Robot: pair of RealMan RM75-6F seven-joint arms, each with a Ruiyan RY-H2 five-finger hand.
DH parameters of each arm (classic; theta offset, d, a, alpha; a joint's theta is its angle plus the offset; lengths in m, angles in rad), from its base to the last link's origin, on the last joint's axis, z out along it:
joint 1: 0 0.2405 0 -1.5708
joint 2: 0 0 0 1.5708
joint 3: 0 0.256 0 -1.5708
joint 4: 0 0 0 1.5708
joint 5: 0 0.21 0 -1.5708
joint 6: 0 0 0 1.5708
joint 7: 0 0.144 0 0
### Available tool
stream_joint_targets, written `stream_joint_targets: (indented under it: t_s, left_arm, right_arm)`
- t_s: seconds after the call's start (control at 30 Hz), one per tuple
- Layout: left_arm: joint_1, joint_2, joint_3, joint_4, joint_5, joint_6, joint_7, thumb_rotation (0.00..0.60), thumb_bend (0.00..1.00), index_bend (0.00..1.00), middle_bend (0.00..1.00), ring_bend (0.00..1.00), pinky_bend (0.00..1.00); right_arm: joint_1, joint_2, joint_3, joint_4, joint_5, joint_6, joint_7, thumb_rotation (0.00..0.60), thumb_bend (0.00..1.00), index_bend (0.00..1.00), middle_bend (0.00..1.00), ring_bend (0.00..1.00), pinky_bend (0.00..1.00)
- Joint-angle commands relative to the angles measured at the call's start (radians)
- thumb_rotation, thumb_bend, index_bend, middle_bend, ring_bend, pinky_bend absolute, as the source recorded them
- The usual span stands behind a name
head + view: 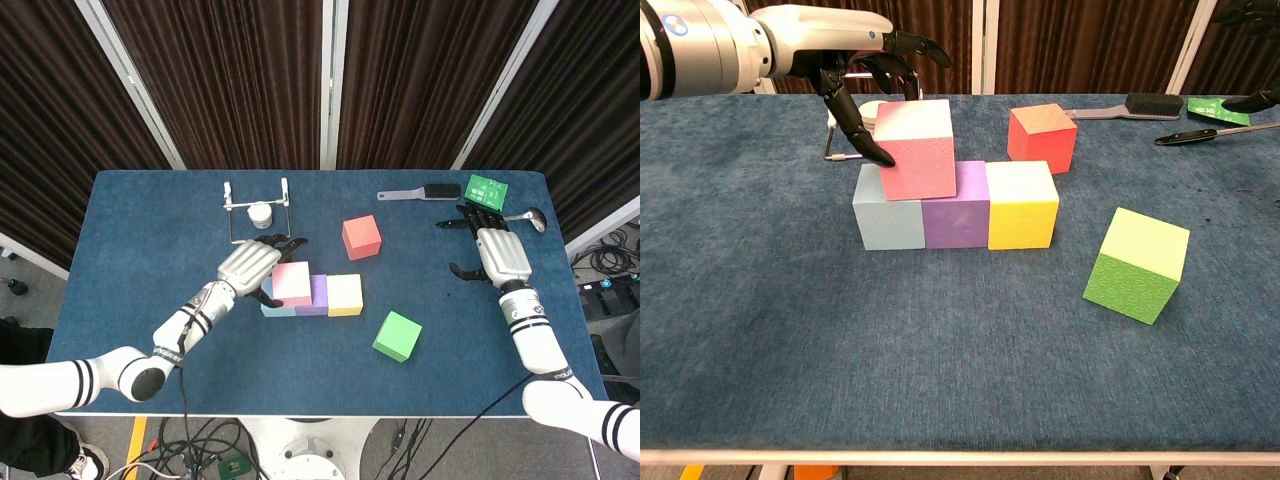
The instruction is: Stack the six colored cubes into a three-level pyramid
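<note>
Bright, even overhead light fills both views, the cubes casting only faint soft shadows on the surface (790, 330), focus crisp throughout, with mild glare on the left hand (855, 50).

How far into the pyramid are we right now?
Base row looks done: light blue cube, purple cube and yellow cube sit side by side. In hand: the left hand holds the pink cube over the blue-purple seam, fingers on its side. Left: the red cube and green cube lie loose on the table.
</note>
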State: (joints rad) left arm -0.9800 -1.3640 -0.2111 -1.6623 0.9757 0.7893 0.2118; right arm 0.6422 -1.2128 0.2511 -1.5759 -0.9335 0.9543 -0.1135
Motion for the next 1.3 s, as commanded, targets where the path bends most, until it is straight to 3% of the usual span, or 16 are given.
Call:
stream_joint_targets:
  t_s: [0.03,1.3]
  left_arm:
    - [-0.001,-0.002,0.002,0.005,0.001,0.001,-0.001,0.6,0.11,0.08,0.46,0.11,0.19]
    - [-0.009,-0.004,0.014,0.013,0.011,-0.007,-0.029,0.6,0.1,0.08,0.42,0.11,0.19]
  right_arm:
    - [0.001,-0.002,-0.001,0.003,0.0,-0.003,-0.001,0.6,0.17,0.0,0.0,0.0,0.0]
    - [0.0,-0.018,-0.007,0.033,0.0,-0.029,0.013,0.6,0.17,0.0,0.0,0.0,0.0]
